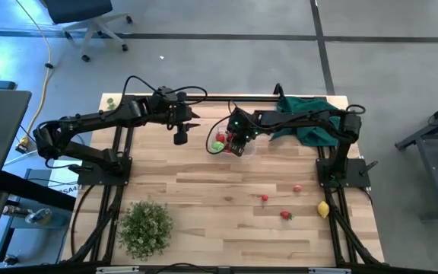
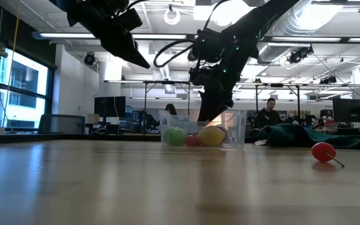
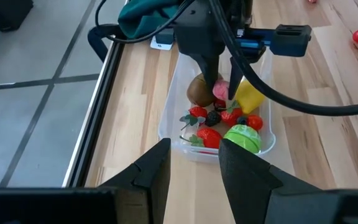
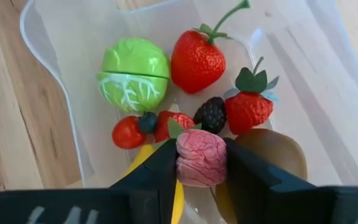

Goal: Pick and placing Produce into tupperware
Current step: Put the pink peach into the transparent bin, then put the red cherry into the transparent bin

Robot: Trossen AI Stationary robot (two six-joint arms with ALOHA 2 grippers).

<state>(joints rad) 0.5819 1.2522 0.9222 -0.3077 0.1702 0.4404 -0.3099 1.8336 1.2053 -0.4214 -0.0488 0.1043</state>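
Landmark: tupperware (image 1: 213, 149), a clear shallow tub on the wooden table (image 1: 204, 205), toward the table's far edge, about midway across its width.

Contents of the tupperware, per the right wrist view: green ball (image 4: 133, 74) with pale streaks; large strawberry (image 4: 196, 59) with a green stem, just beside the ball; smaller strawberry (image 4: 248, 109) with leaves; blackberry (image 4: 211, 114) touching that smaller strawberry; small red tomato (image 4: 128, 132); blueberry (image 4: 146, 122) against the tomato; brown kiwi (image 4: 272, 152); yellow piece (image 4: 143, 155), mostly hidden by a finger.

Right gripper (image 4: 201, 163): lowered into the tupperware, fingers closed narrowly on a wrinkled pink fruit (image 4: 201, 157), which sits among the other pieces, next to the kiwi. In the left wrist view the same gripper (image 3: 224, 94) reaches down into the tub from above.

Left gripper (image 3: 193, 163): raised above the table just beside the tupperware, on the side away from the green cloth; fingers stand partly apart, nothing between them.

Produce outside the tupperware, high view: three small red fruits (image 1: 286, 215) and one lemon (image 1: 323, 209), loose on the table well apart from the tub, toward the right arm's base.

Other items: dark green cloth (image 1: 308, 122) on the tupperware's right-arm side; bushy green plant (image 1: 145, 227) at the table's near edge, well apart from the tub.
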